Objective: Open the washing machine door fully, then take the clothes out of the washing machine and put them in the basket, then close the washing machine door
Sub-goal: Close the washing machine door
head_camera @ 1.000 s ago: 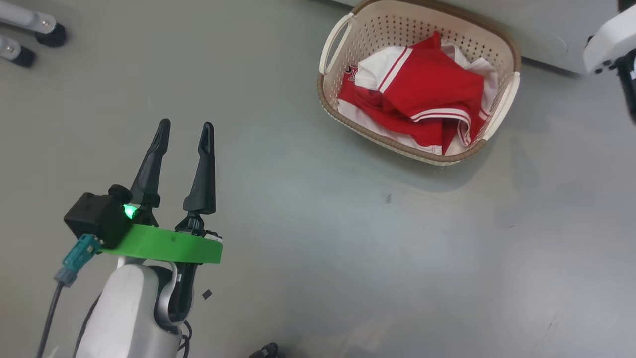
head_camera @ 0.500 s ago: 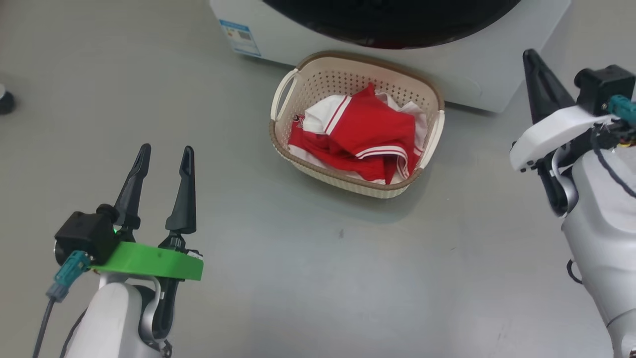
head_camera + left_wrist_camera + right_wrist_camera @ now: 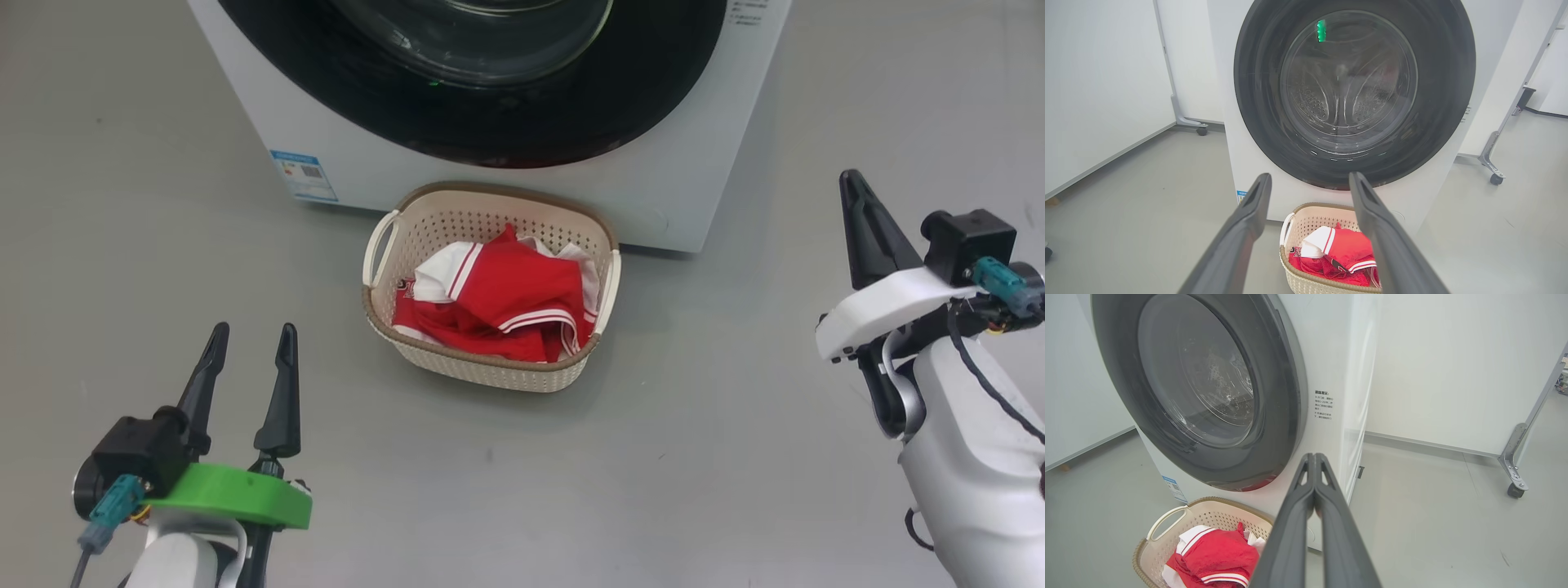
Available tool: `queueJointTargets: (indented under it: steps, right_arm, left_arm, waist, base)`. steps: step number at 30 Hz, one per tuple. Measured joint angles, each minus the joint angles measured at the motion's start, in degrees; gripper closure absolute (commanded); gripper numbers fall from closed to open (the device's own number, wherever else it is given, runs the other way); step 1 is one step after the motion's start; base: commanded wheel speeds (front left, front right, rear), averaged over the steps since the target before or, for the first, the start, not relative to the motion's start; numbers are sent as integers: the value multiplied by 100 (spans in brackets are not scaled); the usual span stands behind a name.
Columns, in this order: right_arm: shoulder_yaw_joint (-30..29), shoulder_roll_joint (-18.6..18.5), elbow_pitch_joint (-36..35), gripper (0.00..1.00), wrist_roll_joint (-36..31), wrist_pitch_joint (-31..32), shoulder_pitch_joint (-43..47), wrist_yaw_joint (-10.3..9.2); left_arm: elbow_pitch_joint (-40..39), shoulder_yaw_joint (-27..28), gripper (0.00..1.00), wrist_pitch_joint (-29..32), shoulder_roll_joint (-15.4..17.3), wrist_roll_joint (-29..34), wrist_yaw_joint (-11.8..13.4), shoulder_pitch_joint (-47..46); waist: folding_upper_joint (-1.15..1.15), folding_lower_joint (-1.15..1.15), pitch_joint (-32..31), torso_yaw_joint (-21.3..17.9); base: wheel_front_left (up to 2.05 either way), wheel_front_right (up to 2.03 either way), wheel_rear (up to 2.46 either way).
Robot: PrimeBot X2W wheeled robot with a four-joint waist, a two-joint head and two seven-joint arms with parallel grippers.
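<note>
**Jaws idle, door looks shut**

Left gripper (image 3: 254, 328) has its jaws spread wide on nothing. The right gripper (image 3: 851, 175) has its jaws pressed together, also empty. Both hang over the floor (image 3: 694, 457), well apart from everything else.

Within the last second the head view swung up from the floor to the machine (image 3: 359, 175). That is the camera's move, not the basket's. It shows the door (image 3: 1354, 94) lying flush and the clothes (image 3: 506, 302) heaped in the basket (image 3: 482, 363), just before the machine's lower front edge. I judge the task barely begun.

The head view cuts off the door's top. No latch shows, so I cannot tell if it has caught. The drum looks empty, but reflections blur the glass.
</note>
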Motion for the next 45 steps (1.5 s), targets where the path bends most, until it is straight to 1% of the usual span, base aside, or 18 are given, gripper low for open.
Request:
queueJointTargets:
  steps: [6, 8, 10, 12, 15, 19, 23, 24, 25, 32, 36, 38, 45]
  right_arm:
    - [-163, 21, -414, 100, -69, 0, 669, -111]
    - [-249, 26, -564, 100, -70, 0, 878, -198]
    - [-330, 53, -732, 100, -70, 0, 1049, -213]
    - [-399, 82, -904, 100, -74, -1, 1205, -294]
    - [-502, 116, -1146, 100, -87, -1, 1443, -353]
    - [-660, 157, -1469, 100, -132, -7, 1775, -399]
    - [-678, 200, -1693, 99, -242, -8, 2132, -421]
    - [-676, 213, -1748, 71, -278, -7, 2212, -442]
    - [-676, 213, -1748, 0, -278, -7, 2212, -442]
    - [-738, 214, -2254, 0, -495, -8, 2611, -449]
    - [-824, 214, -2418, 0, -532, -8, 2764, -457]
    - [-890, 215, -2504, 0, -534, -8, 2869, -498]
    - [-968, 274, -2736, 0, -592, -8, 3061, -498]
  left_arm:
    - [104, 36, 0, 0, 82, 52, 0, 348]
    - [109, 60, 0, 0, 90, 52, 0, 443]
    - [109, 111, 0, 0, 91, 52, 0, 517]
    - [105, 151, 0, 0, 92, 52, 0, 559]
    - [98, 174, 0, 0, 90, 59, 0, 617]
    - [78, 147, 0, 0, 82, 98, 0, 667]
    - [20, 123, 0, 0, 63, 111, 0, 682]
    - [3, 132, 0, 0, 58, 111, -1, 684]
    - [3, 132, 0, 0, 58, 111, -1, 684]
    - [-146, 207, 0, 0, 15, 145, -1, 709]
    - [-168, 220, 0, 0, 3, 190, 0, 711]
    - [-176, 203, 0, 0, -5, 216, -1, 711]
    - [-187, 141, 0, 0, -19, 292, 0, 714]
  waist:
    - [0, 0, -313, -292]
    - [0, 0, -402, -373]
    - [0, 0, -477, -454]
    - [0, 0, -544, -527]
    - [0, 0, -632, -622]
    - [0, 0, -740, -709]
    - [0, 0, -829, -771]
    - [0, 0, -843, -789]
    - [0, 0, -843, -789]
    - [0, 0, -885, -925]
    - [0, 0, -885, -991]
    - [0, 0, -887, -1004]
    - [0, 0, -885, -1025]
  base:
    - [0, 0, 0]
    - [0, 0, 0]
    - [0, 0, 0]
    - [0, 0, 0]
    - [0, 0, 0]
    - [0, 0, 0]
    - [0, 0, 0]
    - [0, 0, 0]
    - [0, 0, 0]
    - [0, 0, 0]
    - [0, 0, 0]
    - [0, 0, 0]
    - [0, 0, 0]
